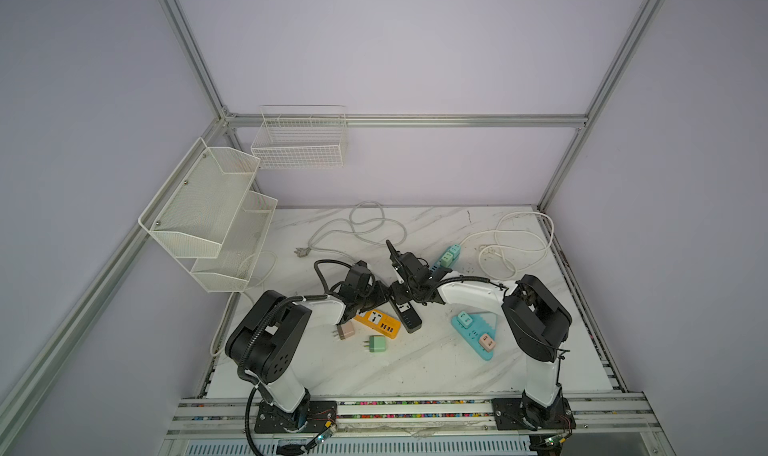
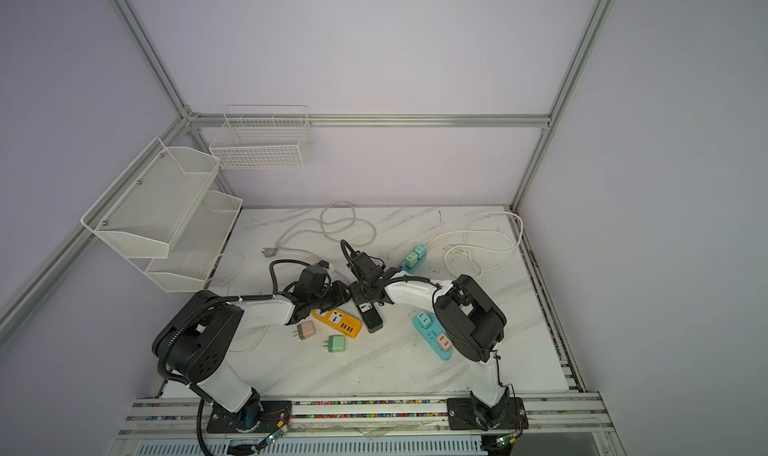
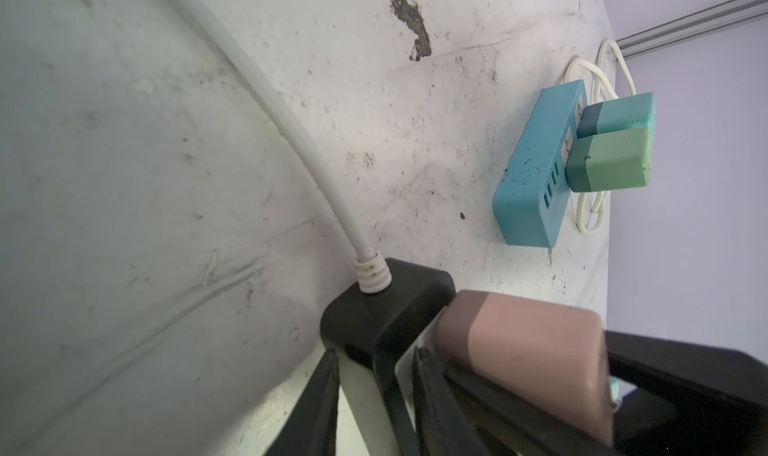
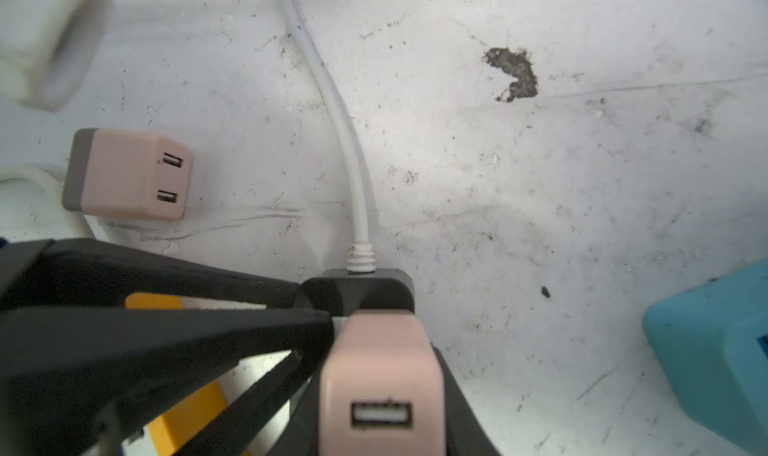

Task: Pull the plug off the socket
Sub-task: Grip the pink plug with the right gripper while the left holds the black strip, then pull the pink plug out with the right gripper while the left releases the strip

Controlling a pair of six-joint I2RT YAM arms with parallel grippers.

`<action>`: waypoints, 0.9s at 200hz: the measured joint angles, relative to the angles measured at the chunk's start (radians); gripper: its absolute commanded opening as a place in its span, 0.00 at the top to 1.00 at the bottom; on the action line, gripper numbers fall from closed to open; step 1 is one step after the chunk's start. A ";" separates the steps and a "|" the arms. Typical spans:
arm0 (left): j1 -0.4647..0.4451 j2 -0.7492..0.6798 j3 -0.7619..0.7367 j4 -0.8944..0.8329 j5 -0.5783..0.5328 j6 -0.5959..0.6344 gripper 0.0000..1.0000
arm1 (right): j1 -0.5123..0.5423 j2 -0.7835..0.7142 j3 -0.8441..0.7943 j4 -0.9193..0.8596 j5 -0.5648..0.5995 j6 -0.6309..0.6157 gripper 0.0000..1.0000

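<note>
The socket is a black power strip [image 1: 409,314] [image 2: 370,317] with a white cord, lying mid-table. A pink plug [image 4: 382,362] [image 3: 519,345] sits on its top face near the cord end [image 4: 357,285]; no prongs show. My right gripper [image 4: 382,350] is shut on the pink plug, a black finger on each side. My left gripper [image 3: 376,354] reaches in from the side and is shut on the black strip's edge [image 3: 386,308]; its fingers [image 4: 208,304] show in the right wrist view. In both top views the two grippers meet over the strip's far end [image 1: 395,293] [image 2: 351,291].
An orange strip [image 1: 378,321] lies beside the black one. A loose pink plug [image 1: 345,330] [image 4: 129,175] and a green plug [image 1: 376,343] lie in front. A teal strip [image 1: 473,335] with two plugs sits right. A blue strip [image 3: 536,167] holds two greenish plugs. White cords coil at the back.
</note>
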 measured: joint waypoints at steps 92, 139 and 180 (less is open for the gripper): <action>-0.001 0.000 -0.002 0.001 0.001 0.000 0.73 | 0.019 0.000 0.000 0.000 0.029 -0.003 0.91; -0.001 0.000 -0.001 0.002 0.004 0.000 0.73 | 0.021 0.000 0.000 0.000 0.034 -0.002 0.93; -0.001 -0.003 -0.001 -0.004 0.004 0.000 0.73 | 0.020 -0.007 -0.002 0.001 0.045 -0.002 0.93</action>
